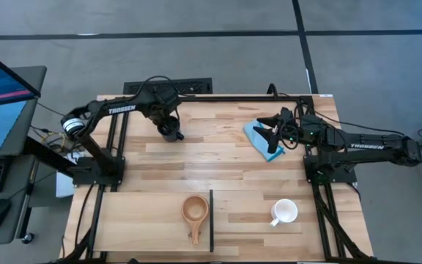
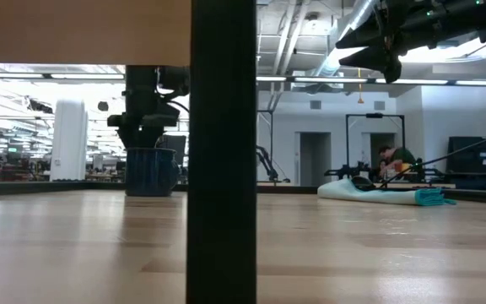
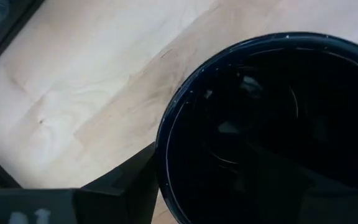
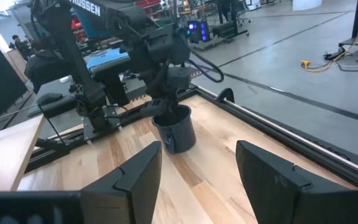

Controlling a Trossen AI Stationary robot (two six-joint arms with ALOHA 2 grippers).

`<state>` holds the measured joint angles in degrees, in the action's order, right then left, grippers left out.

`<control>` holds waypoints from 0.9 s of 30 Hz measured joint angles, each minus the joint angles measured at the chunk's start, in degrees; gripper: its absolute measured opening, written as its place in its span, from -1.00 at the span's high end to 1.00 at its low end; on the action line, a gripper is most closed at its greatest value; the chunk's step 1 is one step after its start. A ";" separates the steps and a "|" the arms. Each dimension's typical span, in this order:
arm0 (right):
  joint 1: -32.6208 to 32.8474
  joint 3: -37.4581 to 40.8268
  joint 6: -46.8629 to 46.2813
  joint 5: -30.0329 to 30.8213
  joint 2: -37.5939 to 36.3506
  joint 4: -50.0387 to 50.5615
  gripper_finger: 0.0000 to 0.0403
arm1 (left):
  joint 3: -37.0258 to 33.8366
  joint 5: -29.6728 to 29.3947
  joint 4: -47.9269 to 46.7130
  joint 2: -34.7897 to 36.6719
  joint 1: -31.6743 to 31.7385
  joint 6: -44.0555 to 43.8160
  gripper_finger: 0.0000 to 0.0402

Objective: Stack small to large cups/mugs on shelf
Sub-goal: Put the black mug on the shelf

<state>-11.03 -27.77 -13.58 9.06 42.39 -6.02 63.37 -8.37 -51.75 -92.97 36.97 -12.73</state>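
High view: the table (image 1: 233,158) seen from above, with clock directions taken from its centre. At about 11 o'clock the left gripper (image 1: 169,129) sits directly over the black mug (image 1: 171,133), which stands upright on the tabletop. In the left wrist view one dark finger (image 3: 126,186) lies outside the mug's rim, the fingers half open and closing; whether they press on the mug cannot be told. At about 2 o'clock the right gripper (image 1: 268,129) hovers with its fingers wide apart and holding nothing, above the folded light-blue cloth (image 1: 261,139). The shelf (image 1: 141,216) lies along the 6 to 8 o'clock edge, its thin dark upright edge (image 1: 211,220) toward the centre. The wooden cup (image 1: 195,211) rests on the shelf just beside that edge, handle pointing to 6 o'clock. The white mug (image 1: 285,212) stands on the tabletop at about 4 o'clock, apart from the shelf.
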 joint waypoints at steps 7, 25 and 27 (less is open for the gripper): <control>0.00 0.00 0.00 0.00 0.00 0.00 -0.13 | 0.00 0.08 0.09 0.00 0.22 0.48 0.20; 0.00 0.00 0.02 0.00 0.00 0.00 -0.13 | 0.00 0.70 0.32 0.03 0.26 2.66 0.84; 0.00 0.00 0.02 0.00 0.00 0.00 -0.13 | 0.09 1.26 0.32 0.30 0.26 2.64 0.91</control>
<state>-11.03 -27.77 -13.56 9.06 42.39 -6.02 63.46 -7.11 -51.43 -92.67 37.23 -10.09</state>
